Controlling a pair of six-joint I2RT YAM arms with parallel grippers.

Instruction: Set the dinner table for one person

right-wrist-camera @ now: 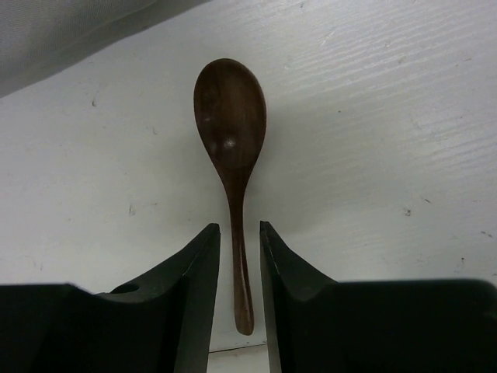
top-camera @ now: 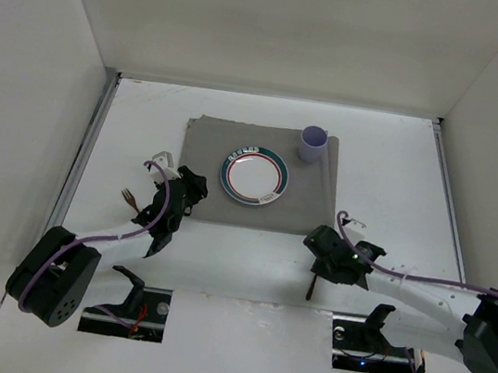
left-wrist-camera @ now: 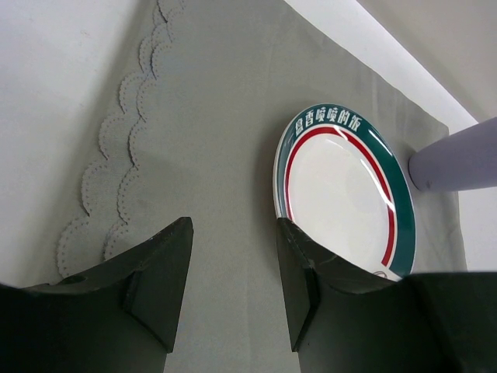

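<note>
My right gripper (right-wrist-camera: 240,233) straddles the spoon (right-wrist-camera: 230,116) by its handle, jaws narrow, the bowl out ahead of the tips; whether they pinch it I cannot tell. The table (right-wrist-camera: 388,155) spreads beneath. My left gripper (left-wrist-camera: 233,233) hangs half open and empty over the mat (left-wrist-camera: 217,116), plate (left-wrist-camera: 342,194) just off its right fingertip, cup (left-wrist-camera: 458,159) beyond

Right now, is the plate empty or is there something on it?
Empty: the plate shows a bare white centre inside its red and green rings, in both the top and left wrist views.
</note>
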